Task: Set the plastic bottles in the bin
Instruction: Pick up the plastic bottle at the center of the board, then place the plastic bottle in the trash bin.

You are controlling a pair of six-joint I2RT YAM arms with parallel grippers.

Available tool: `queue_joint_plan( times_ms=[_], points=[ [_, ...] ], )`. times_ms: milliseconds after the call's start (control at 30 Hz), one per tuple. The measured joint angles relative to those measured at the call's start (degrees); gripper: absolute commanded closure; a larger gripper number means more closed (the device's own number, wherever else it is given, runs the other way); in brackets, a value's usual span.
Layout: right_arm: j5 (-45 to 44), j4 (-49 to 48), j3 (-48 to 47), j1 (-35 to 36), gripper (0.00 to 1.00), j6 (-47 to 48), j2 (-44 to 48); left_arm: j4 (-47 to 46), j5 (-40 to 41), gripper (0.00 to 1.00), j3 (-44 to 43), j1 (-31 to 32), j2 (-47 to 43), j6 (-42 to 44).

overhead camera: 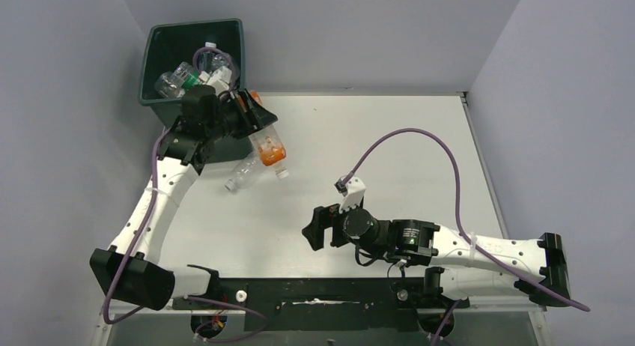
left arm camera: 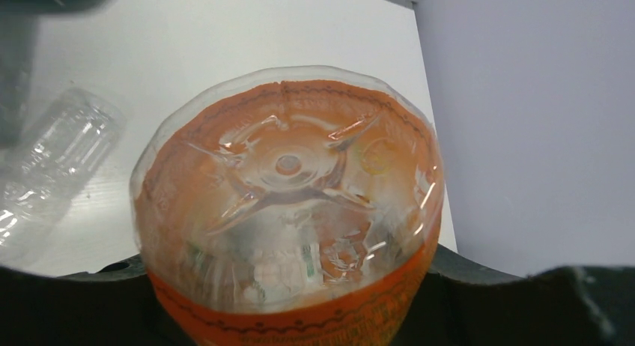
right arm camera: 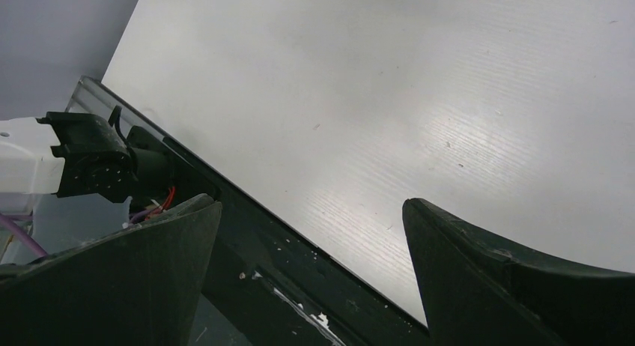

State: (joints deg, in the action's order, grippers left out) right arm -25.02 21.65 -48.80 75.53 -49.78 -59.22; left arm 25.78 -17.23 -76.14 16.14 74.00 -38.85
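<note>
Orange bottle [overhead camera: 268, 145] is pinched near its base by your left gripper [overhead camera: 251, 115], just beside the bin's [overhead camera: 153, 61] near right corner. It hangs over the table [overhead camera: 419, 136], not the opening. Its long axis slants from the bin toward you, cap end nearest you. The opening lies far-left of it, so I judge you must lift and swing that way before releasing. A clear bottle [overhead camera: 243, 176] lies just below. Your right gripper [overhead camera: 318, 228] is spread, empty and well apart.

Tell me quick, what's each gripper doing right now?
Left gripper: shut on the orange-labelled clear plastic bottle.
Right gripper: open, holding nothing.
</note>
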Motion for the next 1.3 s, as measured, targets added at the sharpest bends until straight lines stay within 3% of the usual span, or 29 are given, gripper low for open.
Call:
queue_joint_plan(
  times_ms=[367,667,900,1300],
  points=[
    [0.0,1.1,0.5,0.8,0.02,-1.6,0.0,-1.1,-9.4,0.58,-13.5,-18.4,6.1,-0.9],
    [0.2,3.3,0.5,1.6,0.02,-3.4,-0.4,-19.1,-19.1,0.58,-22.0,-33.9,14.6,-15.4],
    [0.7,3.3,0.5,1.9,0.02,-5.1,-3.3,-33.4,-19.5,0.57,-30.3,-36.0,25.4,-22.3],
    [3.3,3.3,0.3,1.6,0.02,-6.2,-8.9,-47.9,-13.8,0.56,-39.7,-35.0,40.5,-21.0]
  ],
)
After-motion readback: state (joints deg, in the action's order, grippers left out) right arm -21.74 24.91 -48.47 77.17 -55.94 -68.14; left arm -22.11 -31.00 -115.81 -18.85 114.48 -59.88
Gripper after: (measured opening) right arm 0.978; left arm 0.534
